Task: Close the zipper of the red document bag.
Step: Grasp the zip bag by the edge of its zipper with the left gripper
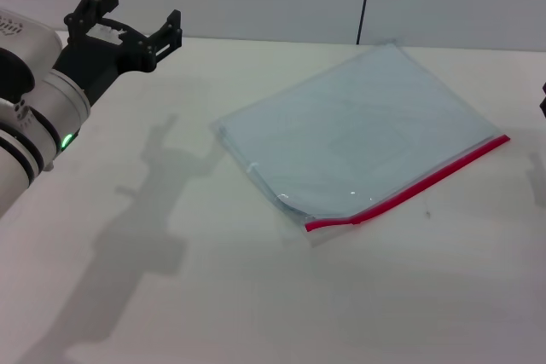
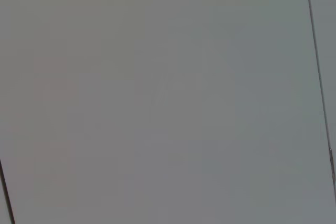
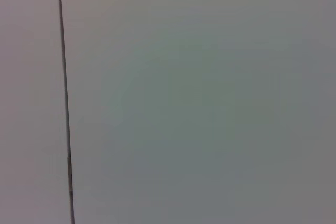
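the red document bag [image 1: 363, 130] lies flat on the white worktop [image 1: 256, 296]. it is see-through and pale blue-grey. its zipper [image 1: 409, 189] is a thin red strip along the long edge closest to the robot. the strip runs slanted, from the bag's near corner up to the corner on the robot's right. near that near corner the red strip has a small kink, and the see-through edge beside it bulges up a bit.

the left tool [image 1: 136, 21] is up in the air over the far left part of the worktop. its two black fingers [image 1: 171, 27] are spread wide, and nothing is between them. the bag is well apart from this tool, off to its right and closer to the robot. the tool's dark shadow falls on the worktop between the tool and the bag.

only a tiny dark bit at the right edge of the head view may be the right arm, so the right tool's fingers cannot be told. both wrist views show only a plain grey wall with a thin dark line.
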